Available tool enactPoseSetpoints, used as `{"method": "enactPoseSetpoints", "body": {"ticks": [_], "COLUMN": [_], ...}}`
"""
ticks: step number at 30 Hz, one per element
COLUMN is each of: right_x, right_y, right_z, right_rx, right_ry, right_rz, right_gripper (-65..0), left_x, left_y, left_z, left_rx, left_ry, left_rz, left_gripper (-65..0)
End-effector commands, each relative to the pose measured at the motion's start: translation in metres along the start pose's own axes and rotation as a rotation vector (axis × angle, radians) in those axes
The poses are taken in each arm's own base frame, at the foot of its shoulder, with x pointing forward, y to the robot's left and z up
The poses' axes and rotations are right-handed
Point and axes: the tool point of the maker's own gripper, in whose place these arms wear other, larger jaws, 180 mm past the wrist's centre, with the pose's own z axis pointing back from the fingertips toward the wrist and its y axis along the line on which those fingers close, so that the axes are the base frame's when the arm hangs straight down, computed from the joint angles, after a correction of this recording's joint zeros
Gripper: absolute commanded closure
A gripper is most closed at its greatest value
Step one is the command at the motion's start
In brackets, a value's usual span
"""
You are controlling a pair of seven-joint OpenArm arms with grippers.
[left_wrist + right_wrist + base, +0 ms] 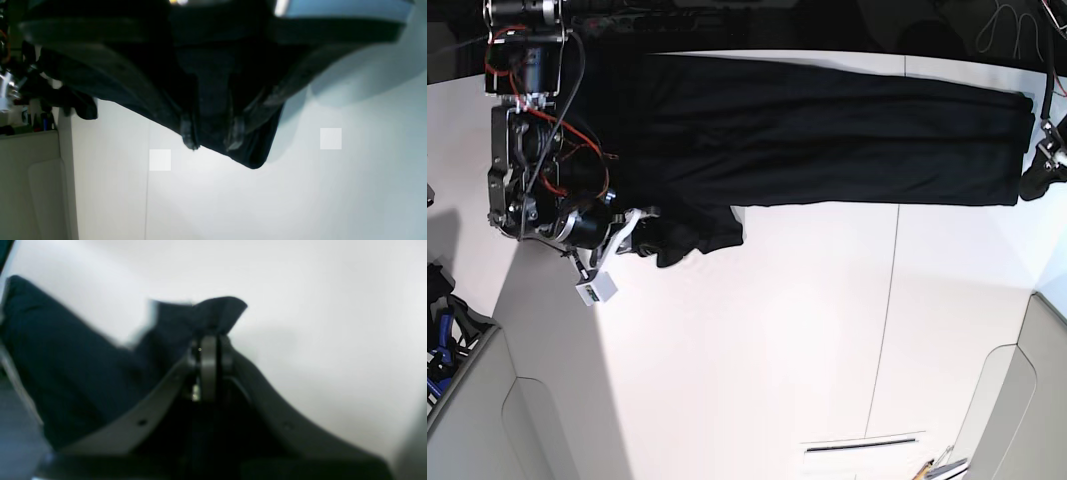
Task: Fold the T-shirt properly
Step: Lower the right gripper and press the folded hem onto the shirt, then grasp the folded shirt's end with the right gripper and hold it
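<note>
Black cloth of the T-shirt (827,140) stretches across the far side of your white table (807,330) — the left gripper (213,140) is part open by its right corner, the right gripper (208,340) is clamped on a bunched left end (692,235).

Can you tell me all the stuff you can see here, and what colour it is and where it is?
T-shirt: one, black, stretched along the far side of the table between the two grippers.
table: one, white, under everything.
small things at the near edge: too small to tell what they are.
blue thing at the left edge: one, mostly out of view.
left gripper: one, dark, at the base view's right, part open by a corner of the T-shirt.
right gripper: one, dark, at the base view's left, pinching a fold of the T-shirt.
</note>
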Motion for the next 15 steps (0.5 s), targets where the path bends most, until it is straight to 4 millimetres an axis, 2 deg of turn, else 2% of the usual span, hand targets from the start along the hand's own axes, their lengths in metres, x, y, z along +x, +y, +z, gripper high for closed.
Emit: {"method": "enactPoseSetpoints", "body": {"ticks": [1, 7, 15], "right_x": [0.014, 0.0, -0.054], "right_y": [0.013, 0.067, 0.111], "right_z": [0.009, 0.042, 0.067], "right_rx": [0.018, 0.039, 0.114], "right_ry": [-0.056, -0.115, -0.058], "right_rz": [0.039, 0.127, 0.072], "right_gripper": [0.0, 0.0, 0.0], "left_x": [0.023, 0.024, 0.024], "left_y": [-0.007, -0.007, -0.007], "left_z": [0.005, 0.005, 0.005], "left_rx": [-0.018, -0.019, -0.019], "left_ry": [-0.05, -0.058, -0.058], "left_rz": [-0.036, -0.036, -0.036], "left_gripper": [-17.0, -17.0, -17.0]}}
